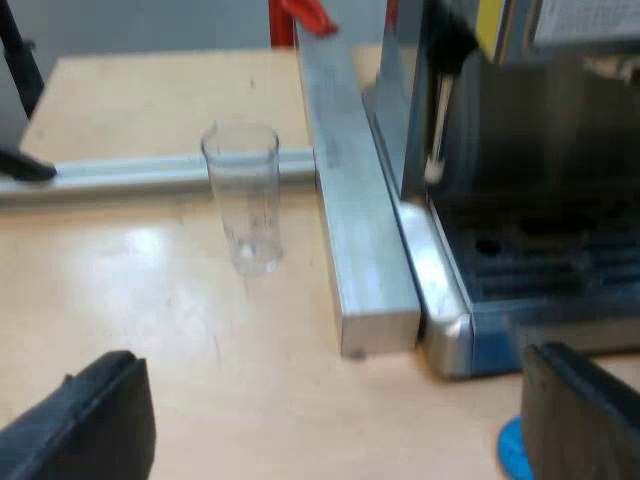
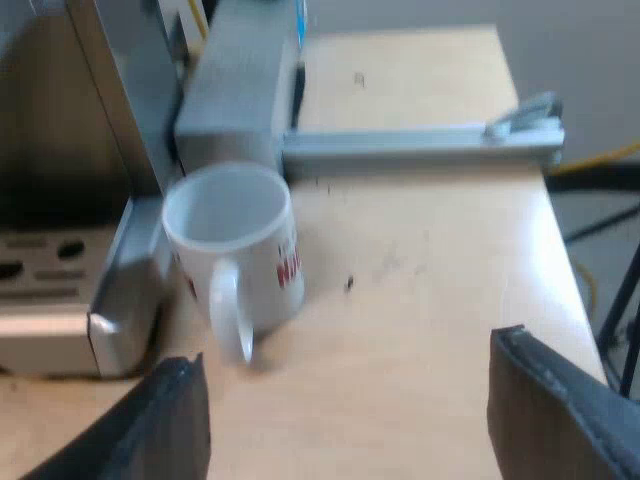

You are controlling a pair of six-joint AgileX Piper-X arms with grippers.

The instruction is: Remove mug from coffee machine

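Mug (image 2: 236,250) hemmed by machine (image 2: 70,150) and rail (image 2: 400,150) — bare table (image 2: 430,290) on its other side.

Pale wooden table (image 2: 430,250), grey wall (image 1: 150,25)

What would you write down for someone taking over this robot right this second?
Left pincer: open, empty, low over the table, facing the upright measuring glass.
Right pincer: open, empty, facing the mug.
Mug: upright on the table beside the espresso machine base, not on it.
Done: the mug looks removed.
Left: probably just backing the arms away.
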